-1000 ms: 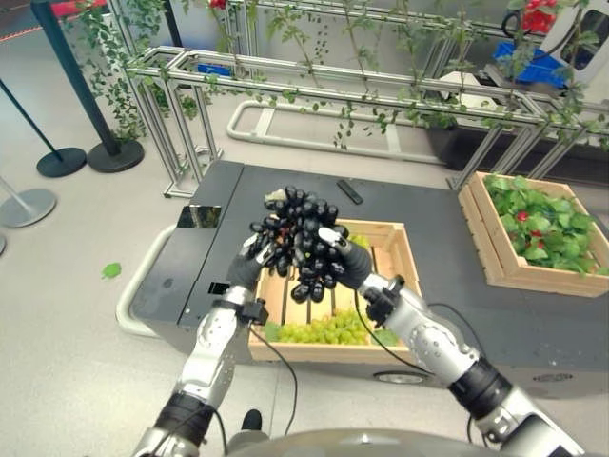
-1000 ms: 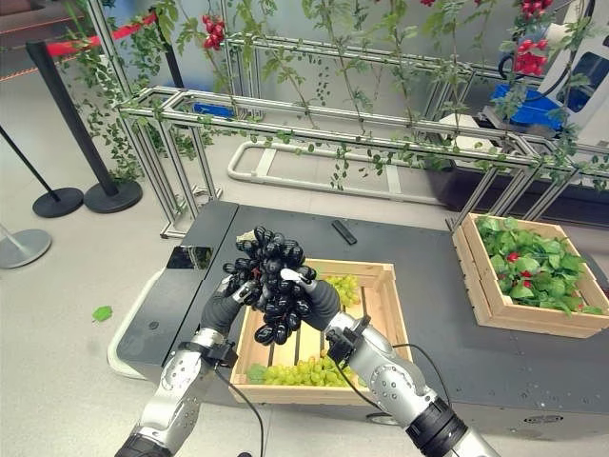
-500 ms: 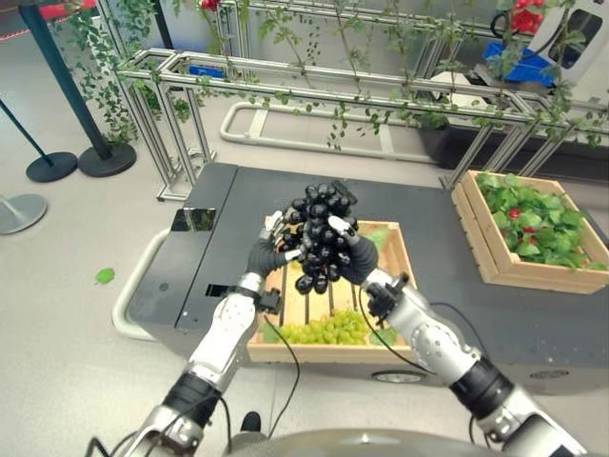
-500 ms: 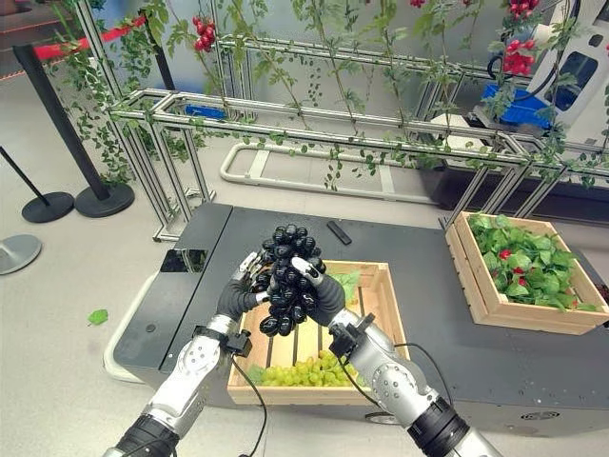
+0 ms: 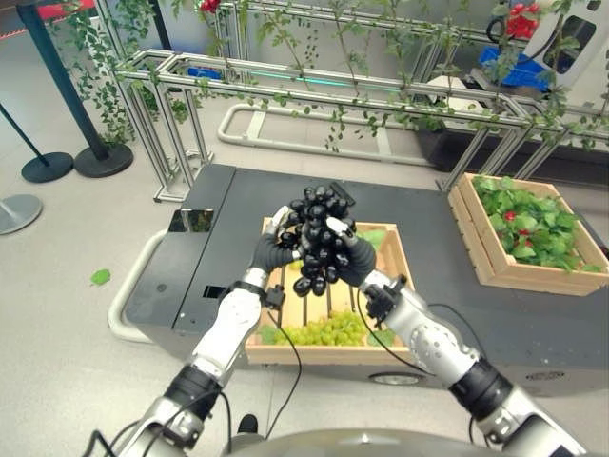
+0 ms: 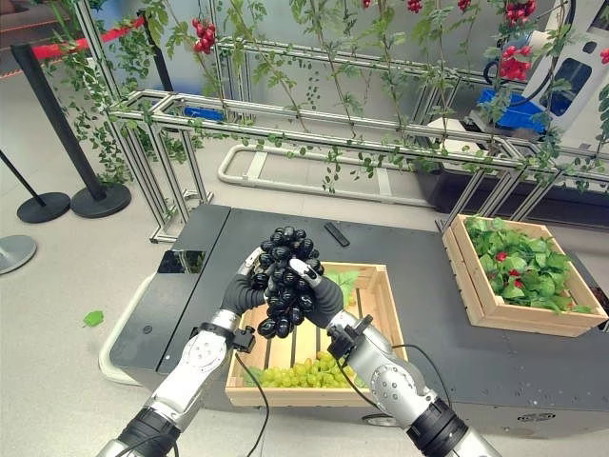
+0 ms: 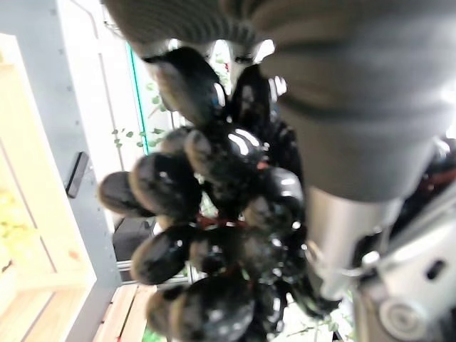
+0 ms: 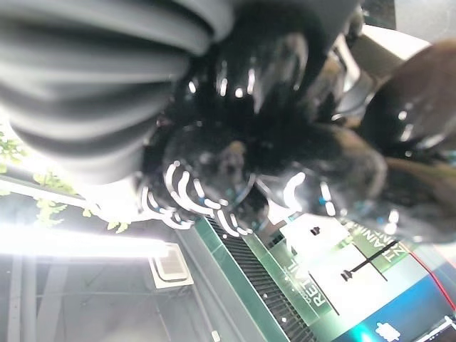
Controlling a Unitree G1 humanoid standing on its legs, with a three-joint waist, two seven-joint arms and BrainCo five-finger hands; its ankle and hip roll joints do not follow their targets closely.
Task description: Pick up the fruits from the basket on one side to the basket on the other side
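Note:
A bunch of black grapes (image 5: 317, 240) is held up above the near wooden crate (image 5: 397, 249). My left hand (image 5: 269, 249) is spread open at the bunch's left side and my right hand (image 5: 348, 259) clasps the bunch from its right, fingers curled round the grapes. The left wrist view has the glossy grapes (image 7: 214, 242) right against that hand. Green grapes (image 5: 328, 330) lie at the near end of the crate. A second wooden crate (image 5: 483, 249) filled with green leaves and a few red fruits stands to the right on the same dark platform (image 5: 233, 195).
A small black object (image 5: 342, 195) lies on the platform behind the near crate. A metal frame with climbing vines (image 5: 314, 90) runs across the back. Stanchion bases (image 5: 48, 167) stand on the floor at far left. A green leaf (image 5: 100, 277) lies on the floor.
My left hand has opened while my right hand holds the black grape bunch nearly still. The camera has shifted a bit.

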